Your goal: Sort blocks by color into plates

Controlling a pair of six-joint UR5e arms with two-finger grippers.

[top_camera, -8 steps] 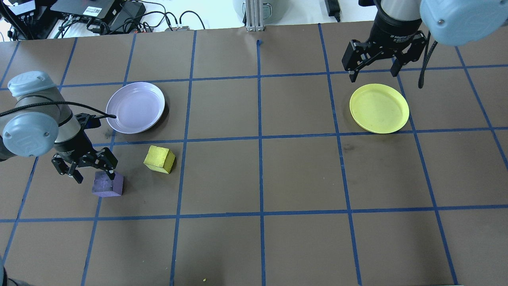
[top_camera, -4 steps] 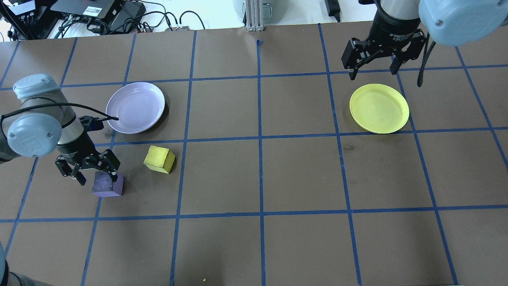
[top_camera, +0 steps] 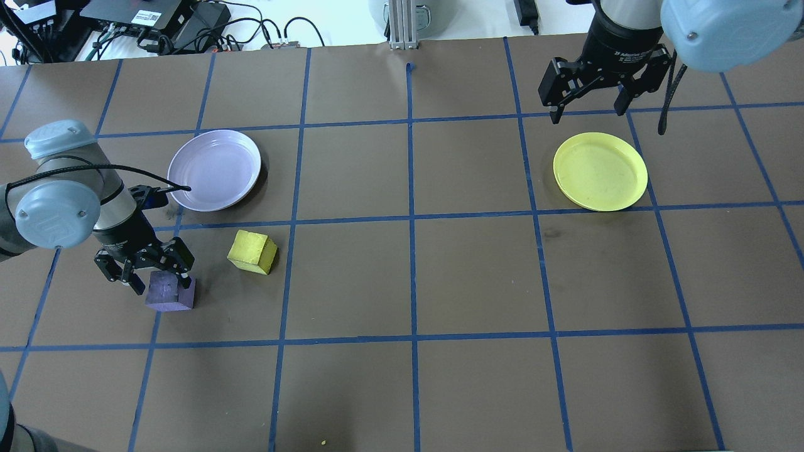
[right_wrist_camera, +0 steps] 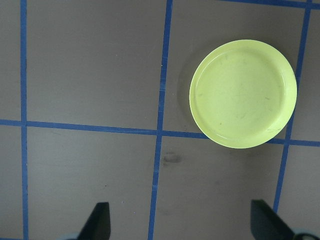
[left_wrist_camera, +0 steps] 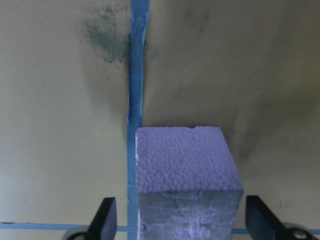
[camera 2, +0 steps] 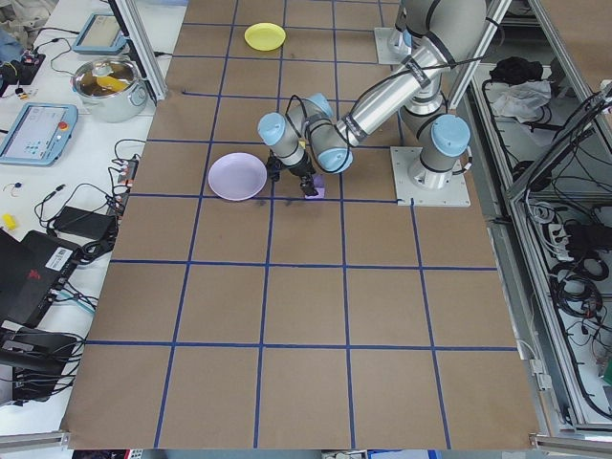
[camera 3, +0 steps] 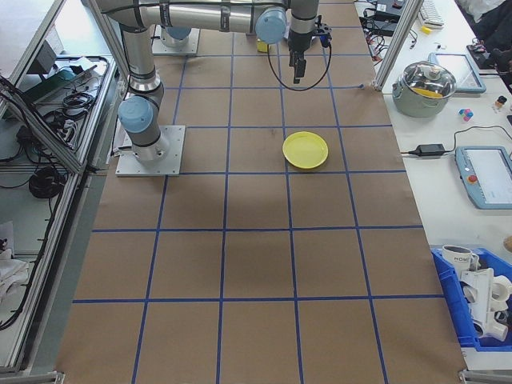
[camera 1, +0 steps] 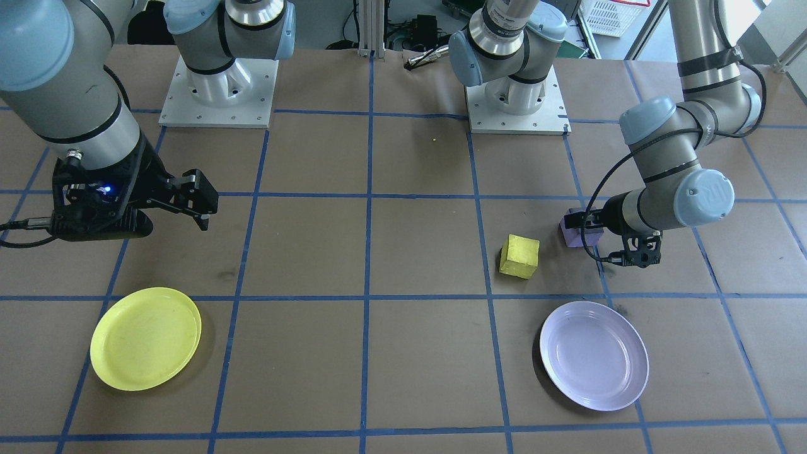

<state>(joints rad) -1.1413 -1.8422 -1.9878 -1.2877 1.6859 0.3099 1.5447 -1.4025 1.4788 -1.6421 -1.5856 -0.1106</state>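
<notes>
The purple block [top_camera: 169, 295] sits on the table at the near left, on a blue tape line. My left gripper [top_camera: 159, 284] is open and low around it, one finger on each side; the left wrist view shows the block [left_wrist_camera: 184, 170] between the fingers [left_wrist_camera: 105, 220] with a gap on both sides. The yellow block [top_camera: 252, 251] lies just to its right, free. The lavender plate [top_camera: 215, 169] is beyond them and holds nothing. The yellow plate [top_camera: 600, 171] at the far right also holds nothing. My right gripper [top_camera: 587, 110] hangs open above the table past that plate.
The brown table [top_camera: 477, 276] is marked with blue tape squares. Cables and electronics [top_camera: 144, 25] lie beyond its far edge. The two arm bases [camera 1: 217, 94] stand at the robot's side of the table. A metal post [top_camera: 402, 25] rises at the far middle.
My left gripper has shifted right and come down so its open fingers now flank the purple block. The right gripper has drifted slightly farther from the yellow plate. Blocks and plates have not moved.
</notes>
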